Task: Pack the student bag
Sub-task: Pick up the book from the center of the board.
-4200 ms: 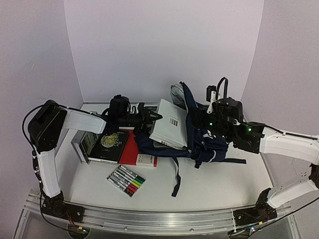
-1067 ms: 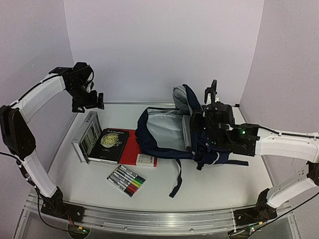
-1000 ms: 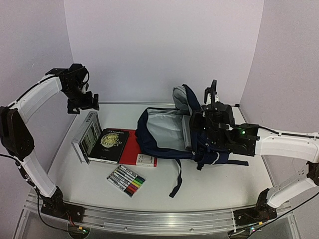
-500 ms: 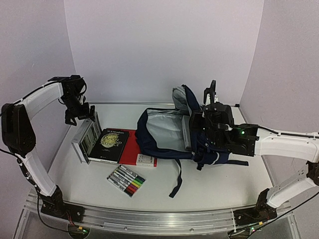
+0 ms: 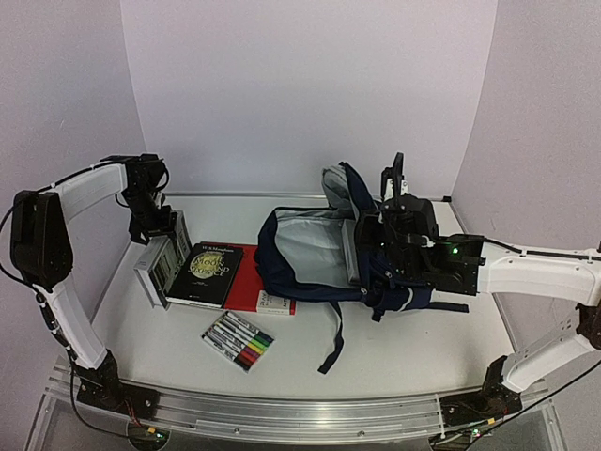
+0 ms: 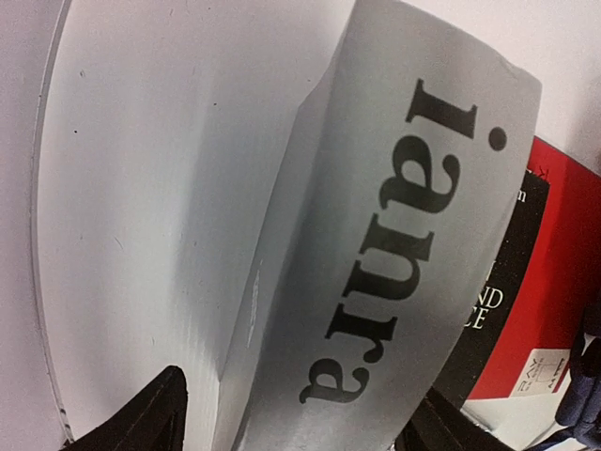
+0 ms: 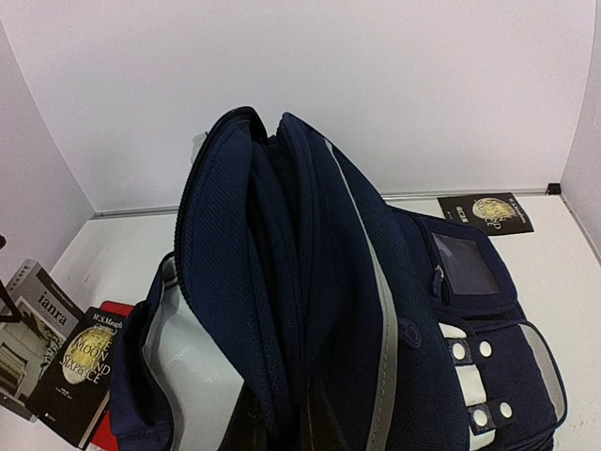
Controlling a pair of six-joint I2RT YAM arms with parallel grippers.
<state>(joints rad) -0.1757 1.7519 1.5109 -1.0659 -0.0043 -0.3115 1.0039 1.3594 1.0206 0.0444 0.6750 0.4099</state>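
Left gripper (image 5: 158, 226), jaws wide, straddles the grey book (image 6: 376, 235) and must clamp it; right gripper (image 5: 372, 242) pinches the backpack (image 5: 310, 252) open.

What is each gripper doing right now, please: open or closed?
Left gripper: open, jaws on either side of the grey book.
Right gripper: closed on the student bag fabric.
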